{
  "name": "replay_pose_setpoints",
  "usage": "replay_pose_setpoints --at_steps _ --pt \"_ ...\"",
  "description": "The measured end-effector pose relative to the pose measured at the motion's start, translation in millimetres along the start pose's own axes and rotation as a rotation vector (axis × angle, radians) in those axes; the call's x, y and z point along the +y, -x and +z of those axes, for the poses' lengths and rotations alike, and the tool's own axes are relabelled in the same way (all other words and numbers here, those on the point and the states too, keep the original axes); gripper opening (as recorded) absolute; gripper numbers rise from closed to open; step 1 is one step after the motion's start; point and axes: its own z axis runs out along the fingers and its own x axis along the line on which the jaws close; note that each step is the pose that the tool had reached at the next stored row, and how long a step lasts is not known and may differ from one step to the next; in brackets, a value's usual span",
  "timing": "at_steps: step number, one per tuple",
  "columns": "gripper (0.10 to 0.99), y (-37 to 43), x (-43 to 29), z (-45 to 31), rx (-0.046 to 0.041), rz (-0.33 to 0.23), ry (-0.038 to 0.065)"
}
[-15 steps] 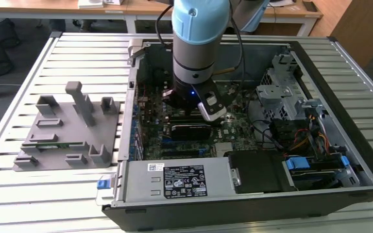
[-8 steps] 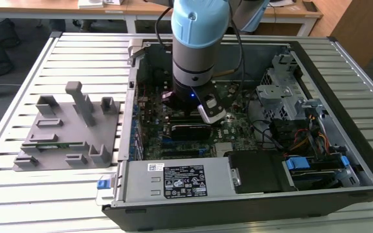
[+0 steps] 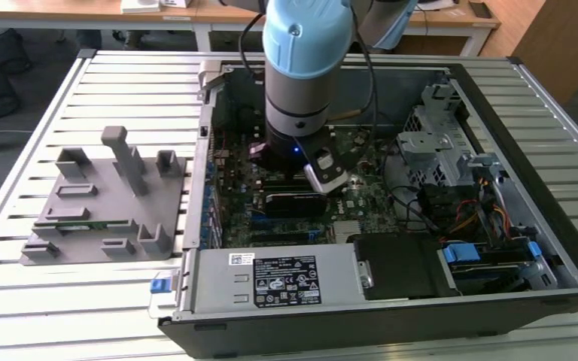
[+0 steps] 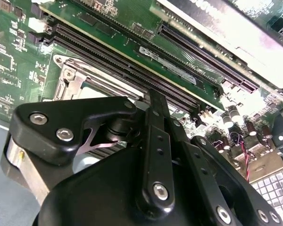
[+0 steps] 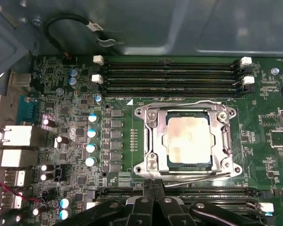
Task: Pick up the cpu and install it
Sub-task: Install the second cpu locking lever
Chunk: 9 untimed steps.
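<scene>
the cpu [image 5: 188, 140] lies flat inside the socket frame [image 5: 148, 136] on the motherboard [image 5: 269, 117], its pale metal top facing up and its edges square to the frame, so it appears seated, not carried. in the first wrist view the gripper [image 5: 153, 184] sits just beside the near edge of the frame, above the memory slots [image 5: 179, 192] on that side; its jaws are drawn together to a narrow point with nothing between them (a posture that suits pressing or nudging, not grasping). in the exterior view the arm [image 3: 304, 68] stands upright over the middle of the open computer case [image 3: 269, 282], which rests on the slatted surface [image 3: 28, 98]. a grey parts fixture [image 3: 108, 203] sits on the surface at the exterior view's left, well apart from the case. whether the socket's retention latch is locked cannot be told.
</scene>
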Motion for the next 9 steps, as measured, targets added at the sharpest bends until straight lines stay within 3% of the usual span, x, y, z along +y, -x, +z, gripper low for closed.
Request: replay_pose_setpoints --at_steps 6,9 --pt "0.106 -1.6 -0.9 3.6 0.0001 0.0 0.014" --pt "0.106 -3.1 -1.1 4.4 0.0001 0.0 0.03"
